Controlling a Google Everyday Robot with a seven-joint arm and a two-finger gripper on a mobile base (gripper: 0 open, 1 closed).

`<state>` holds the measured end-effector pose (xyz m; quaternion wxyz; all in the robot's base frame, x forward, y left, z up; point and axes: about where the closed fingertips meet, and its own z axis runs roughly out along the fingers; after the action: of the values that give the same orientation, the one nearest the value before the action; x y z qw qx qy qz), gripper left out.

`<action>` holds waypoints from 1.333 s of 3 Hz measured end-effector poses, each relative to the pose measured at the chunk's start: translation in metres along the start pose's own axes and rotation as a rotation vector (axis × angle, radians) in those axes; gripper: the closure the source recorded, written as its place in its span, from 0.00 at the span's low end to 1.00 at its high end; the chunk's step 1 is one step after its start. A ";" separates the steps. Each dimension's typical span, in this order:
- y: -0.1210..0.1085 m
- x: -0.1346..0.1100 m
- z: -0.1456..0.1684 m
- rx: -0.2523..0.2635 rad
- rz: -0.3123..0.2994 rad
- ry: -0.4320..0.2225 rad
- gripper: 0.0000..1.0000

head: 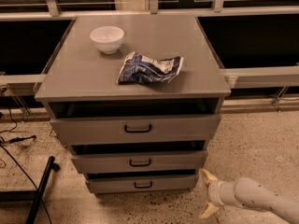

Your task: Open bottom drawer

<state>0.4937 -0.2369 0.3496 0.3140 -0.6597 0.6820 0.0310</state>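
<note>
The grey cabinet [131, 73] has three drawers, each smaller than the one above. The bottom drawer [107, 184] is the narrowest, with a small black bar handle [143, 185]. Dark gaps show above all three drawer fronts. My gripper [207, 193] is low at the right, just beside the bottom drawer's right end. Its two pale fingers [207, 176] are spread apart and hold nothing. The white arm runs off to the lower right.
A white bowl [107, 38] and a crumpled blue chip bag [148, 68] lie on the cabinet top. The mid drawer [107, 162] and top drawer [93, 129] sit above. A black stand leg [39, 190] and cables lie on the speckled floor at left.
</note>
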 end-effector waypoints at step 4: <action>0.031 0.010 0.066 -0.122 0.089 -0.106 0.00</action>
<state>0.4914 -0.2120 0.2803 0.3072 -0.6442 0.6899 0.1214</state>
